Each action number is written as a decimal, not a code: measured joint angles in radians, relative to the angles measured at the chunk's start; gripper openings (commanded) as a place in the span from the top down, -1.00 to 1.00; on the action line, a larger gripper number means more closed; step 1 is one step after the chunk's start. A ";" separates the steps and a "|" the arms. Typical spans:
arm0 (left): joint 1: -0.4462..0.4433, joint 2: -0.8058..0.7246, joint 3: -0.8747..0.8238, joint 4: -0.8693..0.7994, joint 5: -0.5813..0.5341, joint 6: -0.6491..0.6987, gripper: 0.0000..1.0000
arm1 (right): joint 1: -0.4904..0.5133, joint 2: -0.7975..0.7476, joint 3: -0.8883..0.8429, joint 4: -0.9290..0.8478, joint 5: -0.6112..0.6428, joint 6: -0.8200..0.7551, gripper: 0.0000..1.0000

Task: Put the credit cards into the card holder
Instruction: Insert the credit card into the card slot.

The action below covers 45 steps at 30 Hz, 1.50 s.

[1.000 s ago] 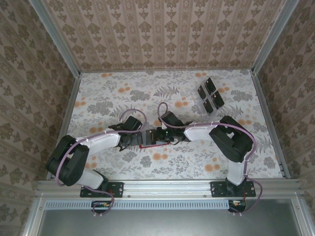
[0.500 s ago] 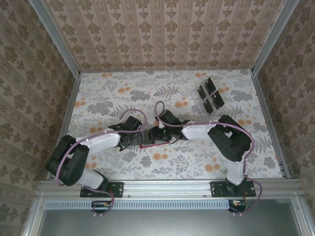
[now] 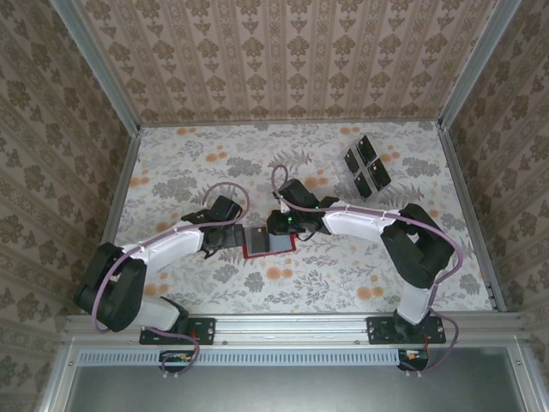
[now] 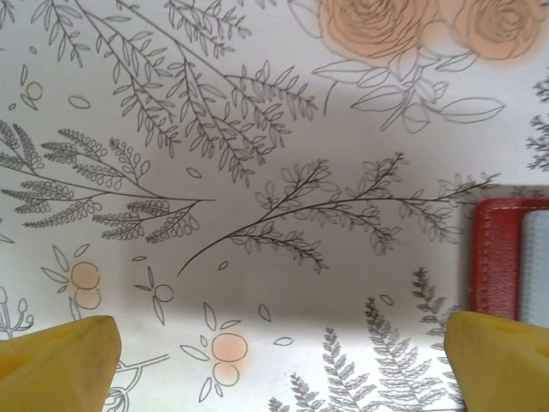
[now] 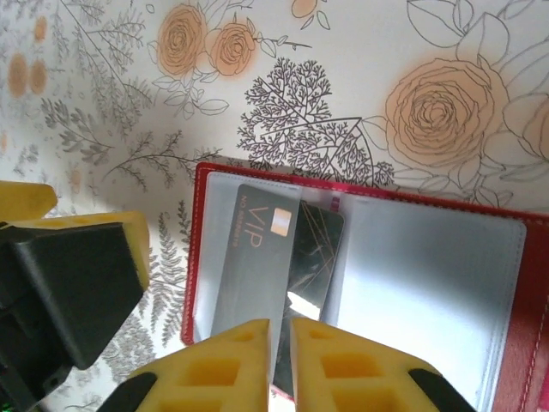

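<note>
Looking down from above, a floral sheet of grey leaves and orange roses is covering the tabletop. Patterned brown wallpaper is lining the walls on three sides, and a metal rail is running along the near edge.

Starting on the left, the left arm is reaching in towards the centre. Its left end effector is hanging low over bare floral sheet, just beside the left edge of the card holder. In the left wrist view its yellow fingertips are standing spread wide with nothing between them, and the holder's red stitched edge is peeking in at the right, apart from both tips.

At centre, the red card holder is lying open and flat on the tabletop, greyish pockets facing up. A dark credit card, lettered VIP, is sitting partway in its left-hand pocket, slightly tilted.

From the right, the right end effector is hovering over the holder. In its wrist view the two yellow fingers are pressed almost together, and the card is lying in the holder beneath them, with nothing held between them.

Far right and towards the back, well apart from both arms, a clear tray is lying at an angle holding the other credit cards.
</note>
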State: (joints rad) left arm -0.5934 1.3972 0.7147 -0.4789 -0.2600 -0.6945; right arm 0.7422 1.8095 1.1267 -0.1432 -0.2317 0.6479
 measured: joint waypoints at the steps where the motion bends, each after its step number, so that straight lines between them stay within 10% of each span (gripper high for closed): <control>1: 0.001 0.007 0.002 -0.005 -0.002 0.000 -1.00 | 0.000 0.013 0.006 -0.004 0.002 -0.003 0.85; 45: 0.006 0.113 0.026 0.013 0.024 0.016 -1.00 | 0.050 0.203 0.131 -0.022 -0.012 -0.013 0.83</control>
State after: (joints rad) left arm -0.5873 1.5101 0.7406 -0.4664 -0.2356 -0.6788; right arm 0.7925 2.0125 1.2579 -0.1650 -0.2436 0.6353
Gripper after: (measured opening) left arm 0.997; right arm 0.043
